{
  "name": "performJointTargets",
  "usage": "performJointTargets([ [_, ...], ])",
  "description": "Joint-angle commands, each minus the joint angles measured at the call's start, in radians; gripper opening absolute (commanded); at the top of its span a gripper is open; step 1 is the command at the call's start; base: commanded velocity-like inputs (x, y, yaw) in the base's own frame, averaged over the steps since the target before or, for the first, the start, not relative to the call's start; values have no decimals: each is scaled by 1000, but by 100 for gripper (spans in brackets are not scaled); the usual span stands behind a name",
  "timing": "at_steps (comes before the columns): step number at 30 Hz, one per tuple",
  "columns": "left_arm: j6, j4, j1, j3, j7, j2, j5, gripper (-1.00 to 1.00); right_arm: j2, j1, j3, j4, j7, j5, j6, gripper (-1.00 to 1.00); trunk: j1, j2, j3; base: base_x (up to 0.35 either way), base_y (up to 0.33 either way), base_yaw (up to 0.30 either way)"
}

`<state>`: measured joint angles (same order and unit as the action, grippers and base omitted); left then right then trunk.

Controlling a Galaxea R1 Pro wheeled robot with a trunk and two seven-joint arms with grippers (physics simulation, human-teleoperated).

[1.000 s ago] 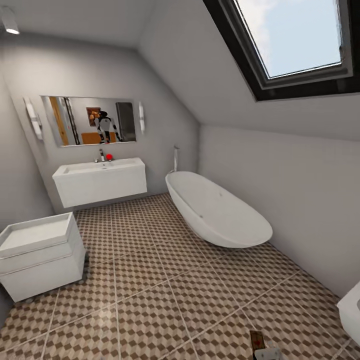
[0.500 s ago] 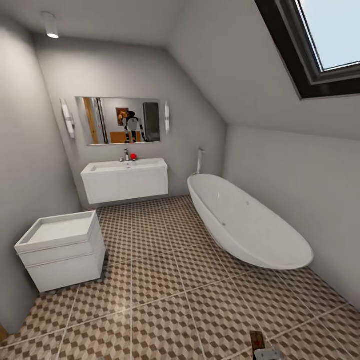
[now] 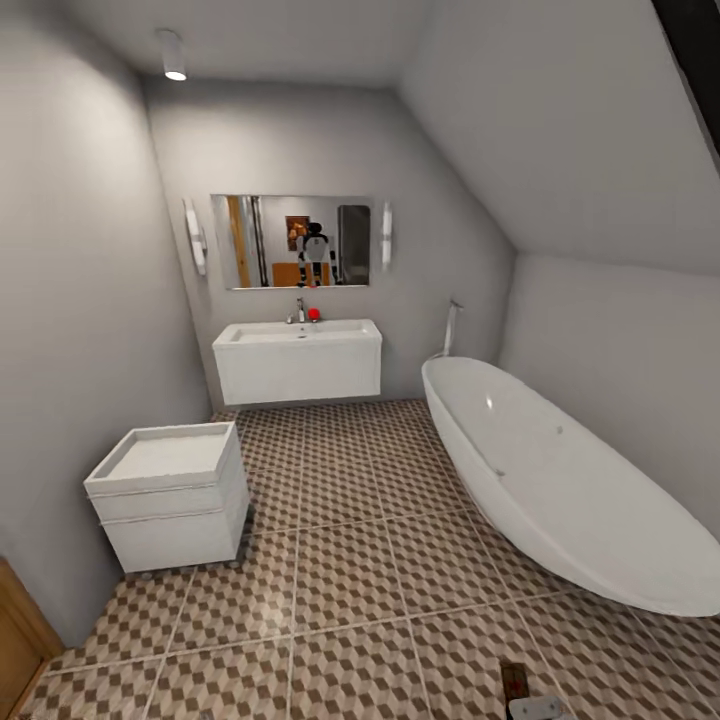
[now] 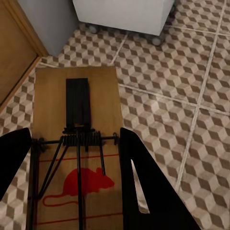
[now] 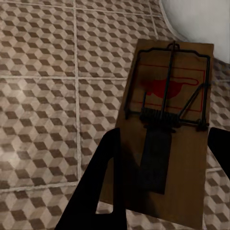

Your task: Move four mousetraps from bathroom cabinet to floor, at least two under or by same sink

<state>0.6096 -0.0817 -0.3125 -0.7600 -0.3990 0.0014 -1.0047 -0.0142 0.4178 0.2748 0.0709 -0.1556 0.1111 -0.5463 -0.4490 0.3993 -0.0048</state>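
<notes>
This is a home bathroom tucked under a sloping attic ceiling. A white wall-hung sink with a chrome tap sits below a wide mirror flanked by two wall lights, and a long white oval bathtub runs along the wall beside it. The bathroom floor is tiled in a brown, beige and white cube pattern, with a small white drawer unit standing near the opposite wall.

Matt wooden mousetrap, dark metal spring; bathtub seemingly glossy.

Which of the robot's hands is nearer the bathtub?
Right. The right hand, gripping a mousetrap, has the bathtub just ahead; the left hand is by the drawer unit.
</notes>
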Motion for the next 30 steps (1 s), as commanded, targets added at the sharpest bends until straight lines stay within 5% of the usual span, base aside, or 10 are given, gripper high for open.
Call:
performJointTargets([
  [1, 0, -1, 0, -9, -9, 0, -2, -100, 0, 1, 9, 3, 1, 10, -6, -100, -1, 1, 0, 326, 0, 300],
  [30, 0, 0, 0, -11, -11, -5, -2, -100, 2, 1, 9, 4, 10, 12, -3, -100, -1, 1, 0, 326, 0, 26],
])
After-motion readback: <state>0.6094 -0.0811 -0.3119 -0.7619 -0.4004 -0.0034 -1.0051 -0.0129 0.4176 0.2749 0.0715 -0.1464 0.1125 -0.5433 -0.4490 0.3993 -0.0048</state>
